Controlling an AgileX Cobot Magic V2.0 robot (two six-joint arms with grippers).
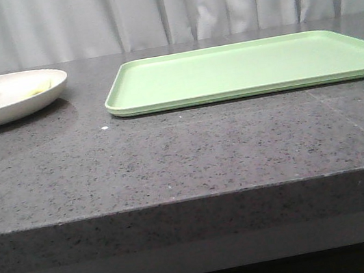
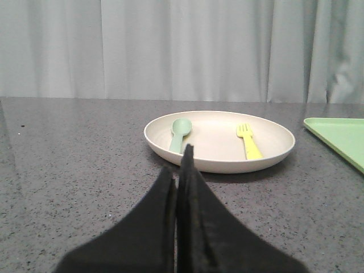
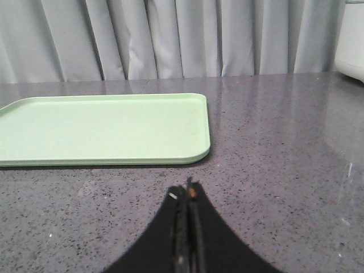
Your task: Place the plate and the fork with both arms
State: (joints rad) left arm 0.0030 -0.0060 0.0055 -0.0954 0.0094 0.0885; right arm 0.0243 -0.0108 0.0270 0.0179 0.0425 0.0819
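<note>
The cream plate (image 1: 8, 107) sits at the far left of the dark table, also in the left wrist view as plate (image 2: 273, 153). Inside it lie the pale yellow fork (image 2: 248, 141), barely visible from the front as fork (image 1: 39, 88), and a pale green spoon (image 2: 179, 133). My left gripper (image 2: 179, 162) is shut and empty, just short of the plate's near rim. My right gripper (image 3: 186, 192) is shut and empty, a little in front of the green tray's corner. Neither gripper shows in the front view.
A flat light green tray (image 1: 247, 68) lies at the back right of the table, seen too as tray (image 3: 102, 128) and tray (image 2: 341, 136). Grey curtains hang behind. A white object (image 3: 350, 40) stands at the far right. The table's front edge (image 1: 192, 200) runs across.
</note>
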